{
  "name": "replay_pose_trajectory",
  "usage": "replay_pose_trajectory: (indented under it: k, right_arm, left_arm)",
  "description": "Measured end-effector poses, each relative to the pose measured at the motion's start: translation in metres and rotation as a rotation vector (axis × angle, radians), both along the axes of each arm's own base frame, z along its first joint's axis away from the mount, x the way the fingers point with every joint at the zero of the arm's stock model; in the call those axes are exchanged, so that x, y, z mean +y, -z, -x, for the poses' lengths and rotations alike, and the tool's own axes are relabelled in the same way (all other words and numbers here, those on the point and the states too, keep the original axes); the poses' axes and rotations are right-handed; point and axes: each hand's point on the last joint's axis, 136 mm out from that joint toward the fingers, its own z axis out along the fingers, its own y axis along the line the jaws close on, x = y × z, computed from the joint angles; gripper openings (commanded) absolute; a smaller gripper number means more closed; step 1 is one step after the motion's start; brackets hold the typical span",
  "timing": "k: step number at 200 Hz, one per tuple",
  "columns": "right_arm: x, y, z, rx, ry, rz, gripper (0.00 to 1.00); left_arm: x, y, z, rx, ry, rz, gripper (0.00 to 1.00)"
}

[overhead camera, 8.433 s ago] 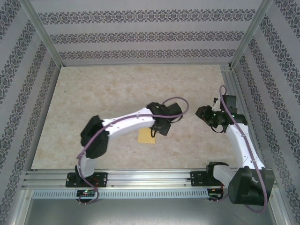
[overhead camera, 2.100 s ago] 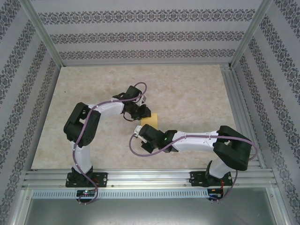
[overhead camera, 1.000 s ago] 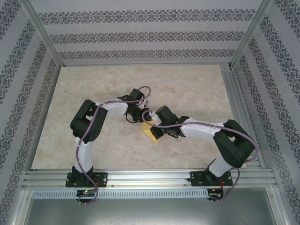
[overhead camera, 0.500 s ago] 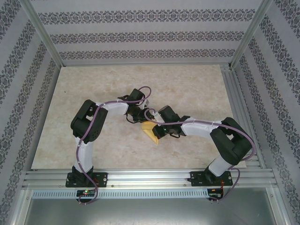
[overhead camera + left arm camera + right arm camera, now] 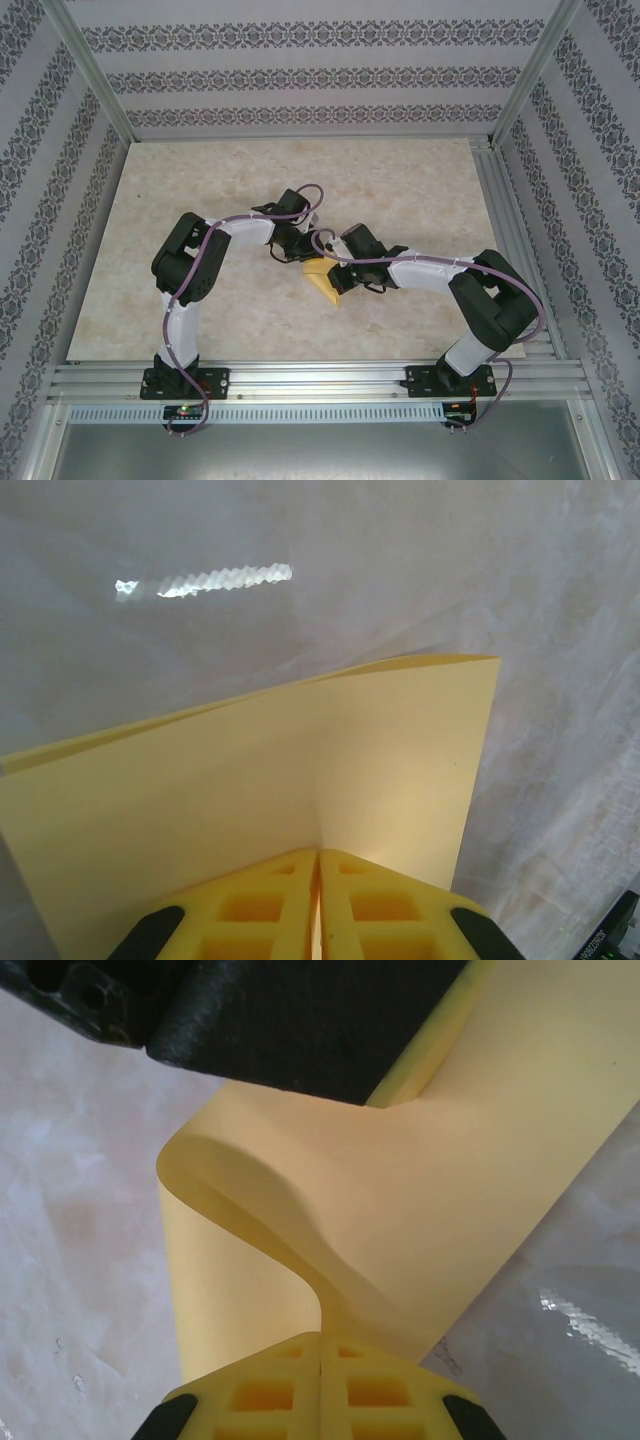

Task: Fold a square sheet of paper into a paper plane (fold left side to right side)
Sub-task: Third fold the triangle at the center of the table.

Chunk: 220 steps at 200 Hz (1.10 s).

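Top external view: my two arms meet near the middle of the marbled beige tabletop (image 5: 420,190). Between them sits the thin pale-yellow square sheet of paper (image 5: 322,281), bent into a pointed wedge whose tip aims toward the near edge. My left claw (image 5: 291,247) is at the sheet's far-left side and my right claw (image 5: 340,276) is against its right side, the two close together.

Left wrist view — my left claw (image 5: 318,870) is clenched, its yellow fingers (image 5: 250,915) pressed together on the near edge of the sheet (image 5: 330,750). The paper rises from the grip as a doubled layer, its two top edges slightly parted, with the tabletop (image 5: 300,540) behind it.

Right wrist view — my right claw (image 5: 320,1355) is likewise clenched on the sheet (image 5: 440,1180). Its yellow fingers (image 5: 260,1395) meet on a flap that curls over in a soft loop rather than a sharp crease. The black body of my left claw (image 5: 260,1010) crosses the top of this picture, against the paper's upper part.
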Motion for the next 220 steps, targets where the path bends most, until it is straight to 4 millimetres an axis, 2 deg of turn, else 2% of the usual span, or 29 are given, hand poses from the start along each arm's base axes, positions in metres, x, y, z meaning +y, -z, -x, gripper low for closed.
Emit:
replay_pose_trajectory:
  k: [125, 220]
  right_arm:
    - [-0.013, 0.013, 0.007, 0.035, 0.022, 0.026, 0.00]
    - [-0.012, 0.013, 0.007, 0.031, 0.022, 0.023, 0.00]
  left_arm:
    - [0.000, 0.000, 0.000, 0.001, 0.001, 0.000, 0.12]
    - [-0.002, 0.000, 0.001, -0.003, 0.004, -0.002, 0.12]
